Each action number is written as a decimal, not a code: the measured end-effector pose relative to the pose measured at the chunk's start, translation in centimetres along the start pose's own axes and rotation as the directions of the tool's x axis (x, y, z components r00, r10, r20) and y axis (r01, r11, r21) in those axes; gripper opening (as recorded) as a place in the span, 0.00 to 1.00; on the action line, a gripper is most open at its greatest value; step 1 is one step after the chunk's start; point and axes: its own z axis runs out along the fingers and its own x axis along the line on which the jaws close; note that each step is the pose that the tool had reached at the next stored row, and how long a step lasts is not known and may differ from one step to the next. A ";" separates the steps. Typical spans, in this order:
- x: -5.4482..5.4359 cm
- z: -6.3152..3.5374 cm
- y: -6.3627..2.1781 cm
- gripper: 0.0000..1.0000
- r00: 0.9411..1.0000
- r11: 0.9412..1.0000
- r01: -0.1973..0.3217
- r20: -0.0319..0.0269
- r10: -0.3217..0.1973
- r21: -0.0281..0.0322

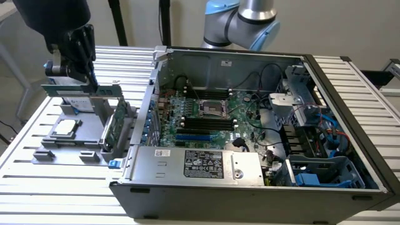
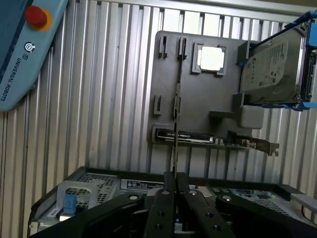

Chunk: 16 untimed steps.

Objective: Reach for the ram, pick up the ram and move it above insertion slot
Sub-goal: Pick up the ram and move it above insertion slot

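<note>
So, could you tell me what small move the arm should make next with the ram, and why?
Probably a short sideways carry toward the exterior view's right, without dropping lower. The gripper is shut on the ram, which appears to hang above the grey fixture, while the black memory slots lie inside the open case, past its side wall.

Matt grey plastic tray (image 2: 198,114) on ribbed metal table (image 2: 114,99).
</note>
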 end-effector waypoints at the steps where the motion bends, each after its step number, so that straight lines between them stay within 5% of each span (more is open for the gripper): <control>1: 0.0 -0.06 -0.37 0.13 1.000 1.000 0.000 0.000 0.000 0.000; 16: -0.2 -0.37 -7.16 0.13 1.000 1.000 0.000 0.007 0.000 0.001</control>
